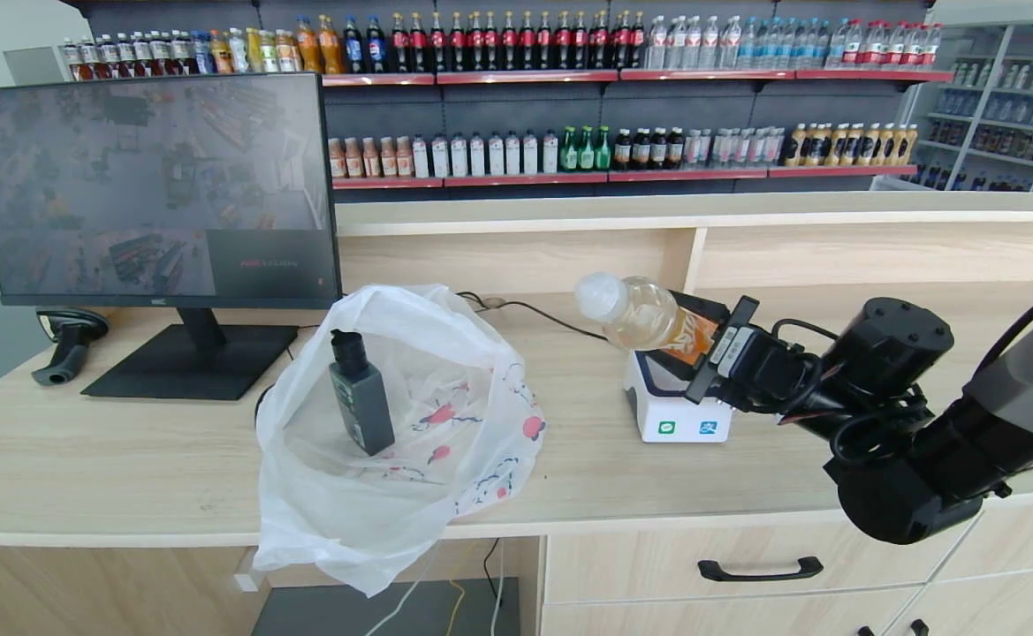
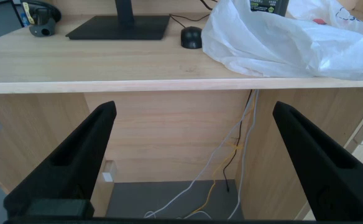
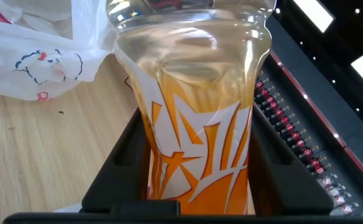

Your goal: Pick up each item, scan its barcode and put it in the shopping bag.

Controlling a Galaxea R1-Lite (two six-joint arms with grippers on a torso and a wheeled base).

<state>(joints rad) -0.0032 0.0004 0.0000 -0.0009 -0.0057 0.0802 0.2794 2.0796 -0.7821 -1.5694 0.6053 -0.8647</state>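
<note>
One bottle [image 1: 638, 314] in right gripper [image 3: 197, 155] — above scanner [image 1: 677, 417].

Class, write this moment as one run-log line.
right gripper: shut on bottle over scanner | left gripper: open, empty | bag: grey item inside

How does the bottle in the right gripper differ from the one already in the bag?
The orange-labelled bottle is clear, white-capped, and tilted in the right gripper above the scanner; the grey bottle is opaque, black-capped, and stands cap-up inside the shopping bag. Both are capped bottles.
</note>
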